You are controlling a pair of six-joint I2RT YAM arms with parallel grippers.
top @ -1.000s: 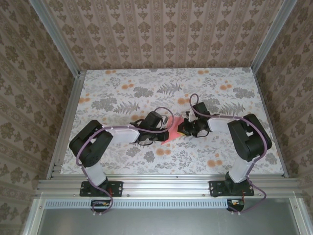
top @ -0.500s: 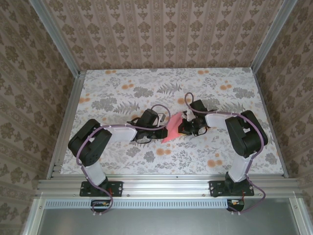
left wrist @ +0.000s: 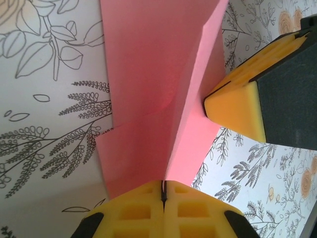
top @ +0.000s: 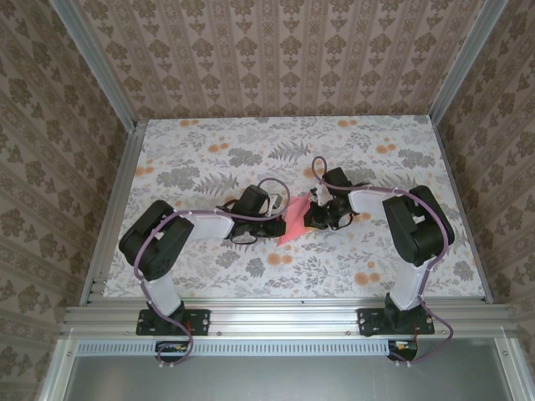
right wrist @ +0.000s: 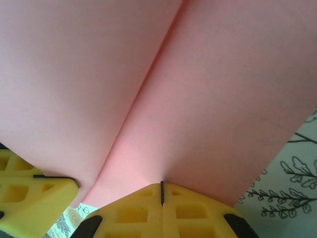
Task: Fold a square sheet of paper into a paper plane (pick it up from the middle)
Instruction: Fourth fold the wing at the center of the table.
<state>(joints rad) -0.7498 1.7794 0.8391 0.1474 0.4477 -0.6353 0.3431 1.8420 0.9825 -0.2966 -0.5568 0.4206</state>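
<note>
**A:** state of the sheet of paper [top: 292, 225]?

**B:** plain salmon pink, folded, not lying flat. In the left wrist view one sharp crease runs up the middle with a panel angled off each side. A second layer shows low on the left with a slanted edge

**A:** where is it

**B:** mid-table [top: 209, 159], over the floral print, between the two arms and pinched from both sides. Can't tell if its underside touches the table

**A:** grippers?

**B:** left gripper [left wrist: 162, 191] has its yellow pads pressed together, with the near end of the crease caught in the seam. right gripper [right wrist: 161, 191] is the same, pads together on the paper at the opposite side. In the left wrist view one of its yellow fingers touches the right-hand panel

**A:** orientation?

**B:** in the top view the long axis is a steep diagonal, near-left to far-right, mostly pointing away from the arm bases. It looks wider at the far end and narrower at the near end. The arms cover part of it, so I can't confirm a clean point. The crease follows the same axis, running away from the left gripper
</note>
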